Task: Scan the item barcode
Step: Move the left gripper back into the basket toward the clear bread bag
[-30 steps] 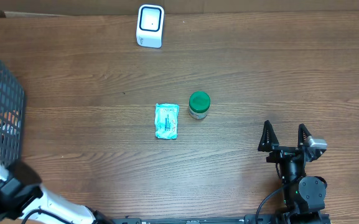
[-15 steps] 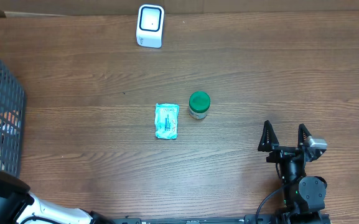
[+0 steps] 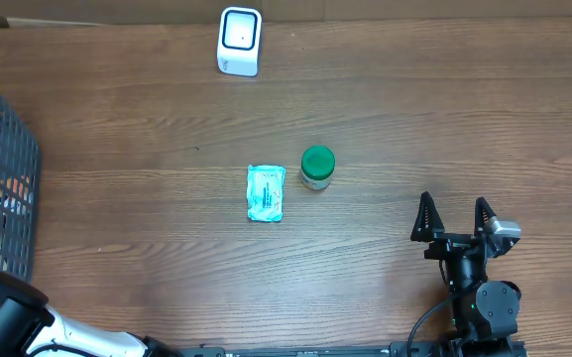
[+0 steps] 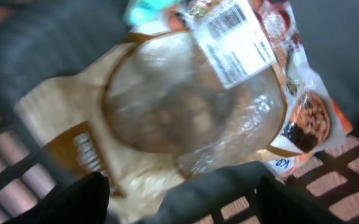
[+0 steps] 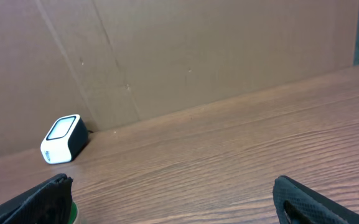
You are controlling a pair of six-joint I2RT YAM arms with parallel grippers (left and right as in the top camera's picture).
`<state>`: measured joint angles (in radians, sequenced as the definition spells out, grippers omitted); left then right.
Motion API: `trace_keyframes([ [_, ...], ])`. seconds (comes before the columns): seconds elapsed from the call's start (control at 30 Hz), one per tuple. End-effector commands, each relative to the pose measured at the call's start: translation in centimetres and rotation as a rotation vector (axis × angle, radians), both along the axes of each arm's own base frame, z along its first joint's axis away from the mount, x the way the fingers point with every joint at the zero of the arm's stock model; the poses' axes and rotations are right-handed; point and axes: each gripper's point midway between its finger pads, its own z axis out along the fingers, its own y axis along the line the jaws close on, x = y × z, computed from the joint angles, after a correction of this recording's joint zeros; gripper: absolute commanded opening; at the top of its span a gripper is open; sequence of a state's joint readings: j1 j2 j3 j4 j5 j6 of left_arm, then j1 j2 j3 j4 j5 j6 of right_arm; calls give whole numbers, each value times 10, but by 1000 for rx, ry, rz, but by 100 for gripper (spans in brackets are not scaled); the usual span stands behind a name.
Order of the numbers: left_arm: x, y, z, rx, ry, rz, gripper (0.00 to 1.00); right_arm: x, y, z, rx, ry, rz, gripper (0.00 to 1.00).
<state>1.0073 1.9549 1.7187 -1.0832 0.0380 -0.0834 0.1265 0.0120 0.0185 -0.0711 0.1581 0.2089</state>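
Far left on table (image 3: 414, 109), basket (image 3: 13, 178), pouch (image 4: 185, 106) inside

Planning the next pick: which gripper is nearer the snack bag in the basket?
Left. The left gripper hangs directly over the snack bag in the basket; the right gripper rests far off, across the table on its right side.
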Motion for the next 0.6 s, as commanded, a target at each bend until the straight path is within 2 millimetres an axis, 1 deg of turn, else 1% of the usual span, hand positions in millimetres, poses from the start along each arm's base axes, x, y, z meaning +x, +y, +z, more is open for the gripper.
trace_keyframes([
  [0.0, 7, -20, -26, -44, -3, -175, 70, 0, 0, -2, -3, -2, -1, 100],
  [0.13, 0, -24, -52, -49, 27, -184, 67, 0, 0, -2, -3, -2, -1, 100],
  [0.23, -2, -24, -61, -42, 32, -182, 67, 0, 0, -2, -3, -2, -2, 100],
  [0.33, -3, -25, -67, -37, 35, -203, 72, 0, 0, -2, -3, -2, -1, 100],
  [0.43, -6, -25, -69, -25, 58, -254, 72, 0, 0, -2, -3, -2, -1, 100],
  [0.57, -12, -19, -69, 2, 101, -244, 75, 0, 0, -2, -3, -2, -1, 100],
])
